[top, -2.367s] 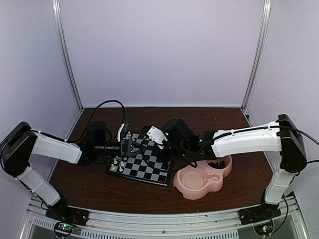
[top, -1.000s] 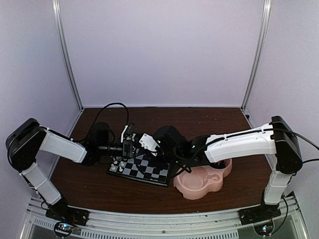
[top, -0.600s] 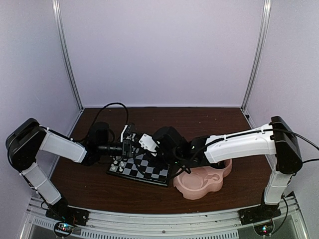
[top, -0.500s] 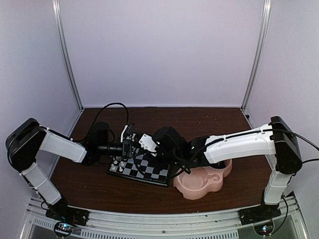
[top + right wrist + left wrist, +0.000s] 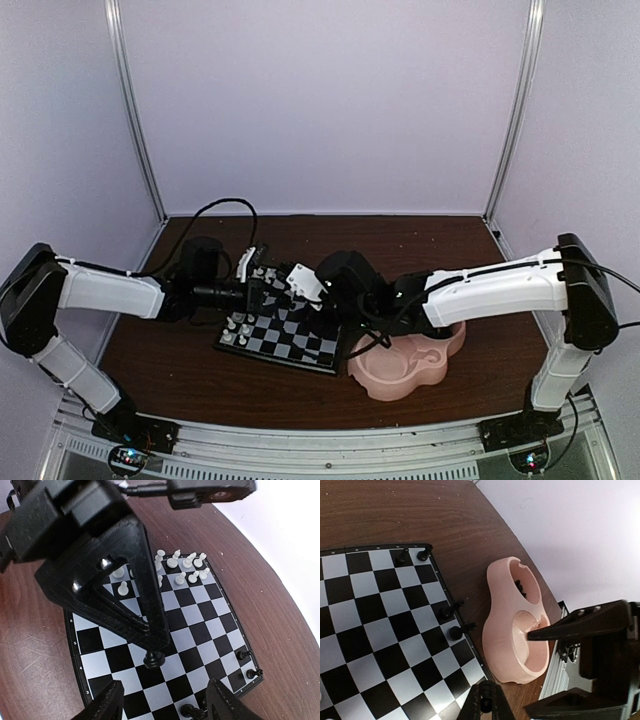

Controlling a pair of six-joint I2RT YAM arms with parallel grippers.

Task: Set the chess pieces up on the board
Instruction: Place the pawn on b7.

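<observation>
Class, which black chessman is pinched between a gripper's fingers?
The black piece in the shut left gripper, over the board's middle squares. Other black pieces stand free along the board's edge.

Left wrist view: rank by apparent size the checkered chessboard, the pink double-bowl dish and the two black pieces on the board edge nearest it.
1. Black-and-white checkered chessboard, though cropped by the frame.
2. Pink plastic double-bowl dish.
3. Two tiny black plastic chess pieces: they look alike, so unranked.
</observation>
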